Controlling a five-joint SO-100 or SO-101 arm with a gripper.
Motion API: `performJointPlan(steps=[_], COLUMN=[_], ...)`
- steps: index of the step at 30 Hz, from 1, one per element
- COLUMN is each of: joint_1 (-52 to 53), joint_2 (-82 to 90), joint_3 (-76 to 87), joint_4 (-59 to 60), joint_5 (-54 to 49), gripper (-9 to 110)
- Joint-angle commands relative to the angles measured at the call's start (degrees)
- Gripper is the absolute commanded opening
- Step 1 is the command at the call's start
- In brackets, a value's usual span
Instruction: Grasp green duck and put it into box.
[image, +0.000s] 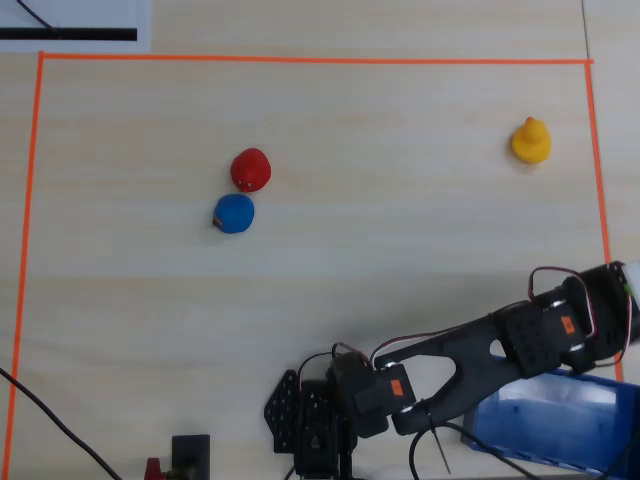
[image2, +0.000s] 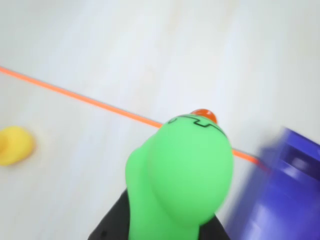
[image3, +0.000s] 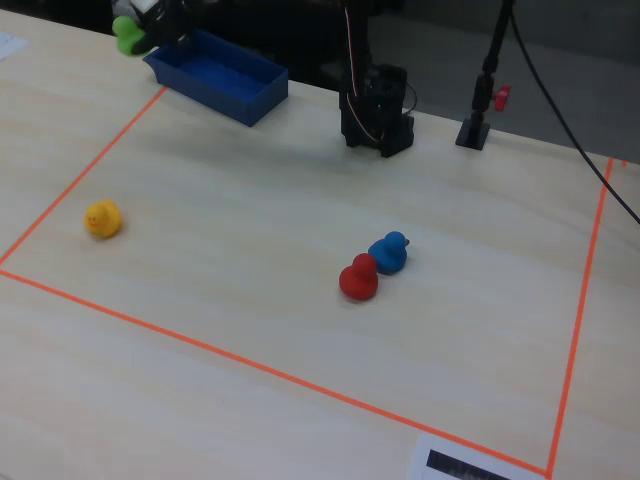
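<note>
In the fixed view the green duck (image3: 127, 33) hangs at the top left, held up off the table (image3: 250, 200) in the gripper (image3: 150, 25), just left of the near end of the blue box (image3: 218, 76) and above the orange tape line (image3: 90, 170). Most of the gripper is cut off by the top edge there, so its fingers are hard to make out. Farther down the left side sits the yellow duck (image3: 103, 218); toward the middle the red duck (image3: 358, 278) and blue duck (image3: 389, 251) touch each other.

The wrist view is blurred. The yellow duck (image2: 14, 145) is at the left edge, and the green duck (image2: 182, 182) fills the middle, clamped between dark fingers (image2: 112, 225) that show only at the bottom edge. The box (image2: 285, 195) is a smear at the right.

In the overhead view the arm (image: 480, 355) covers the green duck, and the box (image: 560, 420) is partly hidden and cut off.
</note>
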Motion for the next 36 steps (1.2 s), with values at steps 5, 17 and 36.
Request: performJointPlan(steps=[5,17,36], joint_1=[15.03,20.65,25.93], joint_2=[9.49,21.01,26.28], joint_3=[8.17,34.54,49.83], joint_4=[2.55,-8.00,-18.46], joint_5=[-4.92,-12.39,-22.32], gripper=[0,0,0])
